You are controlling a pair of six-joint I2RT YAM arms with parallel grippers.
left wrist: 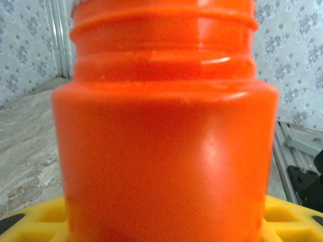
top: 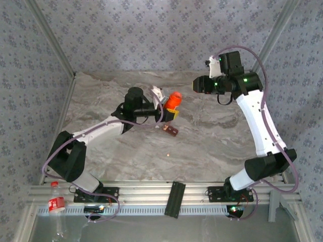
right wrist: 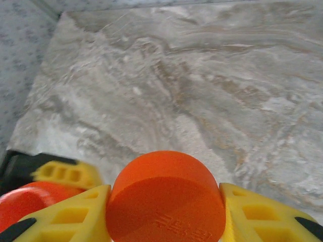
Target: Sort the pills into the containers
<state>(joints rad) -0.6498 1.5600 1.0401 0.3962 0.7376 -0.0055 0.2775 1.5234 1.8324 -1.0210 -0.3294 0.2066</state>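
My left gripper [top: 170,112] is shut on an orange bottle [top: 174,100], held above the middle of the marble table. In the left wrist view the bottle [left wrist: 161,141] stands uncapped with its threaded neck up, and yellow fingers [left wrist: 35,222] show at its base. My right gripper [right wrist: 166,212] is shut on the round orange cap [right wrist: 166,199], raised to the right of the bottle [right wrist: 22,201]. From above, the right gripper [top: 198,84] hangs apart from the bottle. A dark reddish-brown container lies on the table just below the bottle. One tiny pale pill [top: 168,155] lies nearer the front.
The marble table [top: 217,136] is closed in by patterned walls at the back and sides. A black strip [top: 174,198] lies across the front rail. A plastic bottle with a red label [top: 56,203] rests at the near left, off the table.
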